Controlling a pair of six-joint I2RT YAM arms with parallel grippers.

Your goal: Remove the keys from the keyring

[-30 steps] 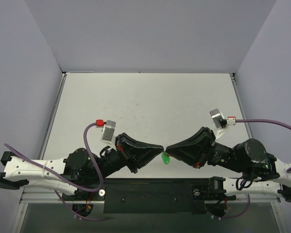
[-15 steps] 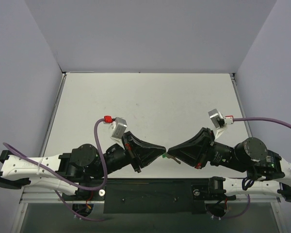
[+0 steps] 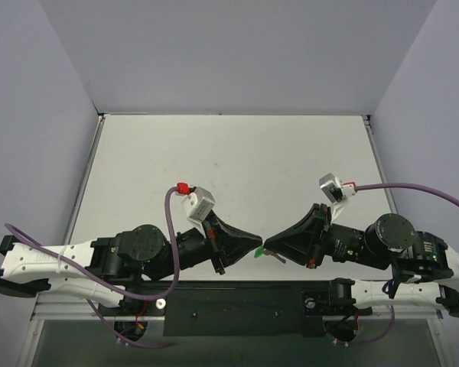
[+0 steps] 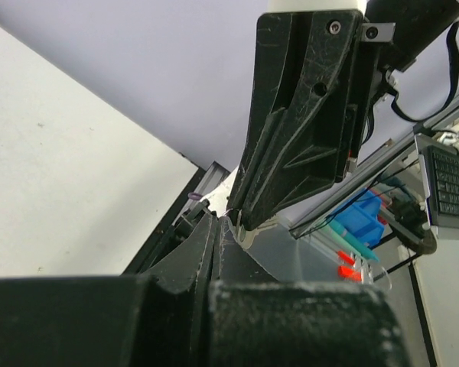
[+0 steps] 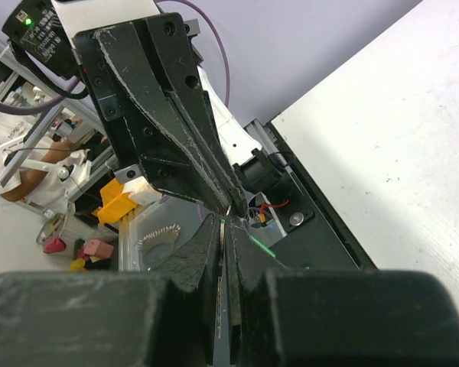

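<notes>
Left gripper and right gripper, jaws closed, are pictured tip to tip above the bench's near edge, with keyring and key, just beneath, shown clearly only from above.

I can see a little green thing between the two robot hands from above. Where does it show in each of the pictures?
Top view: the green piece sits low centre, just under where the left hand and right hand come tip to tip.
Left wrist view: not visible.
Right wrist view: only a thin green sliver, probably it, just right of the meeting tips.
Shared landmark: the point where the two hands' tips meet.
</notes>
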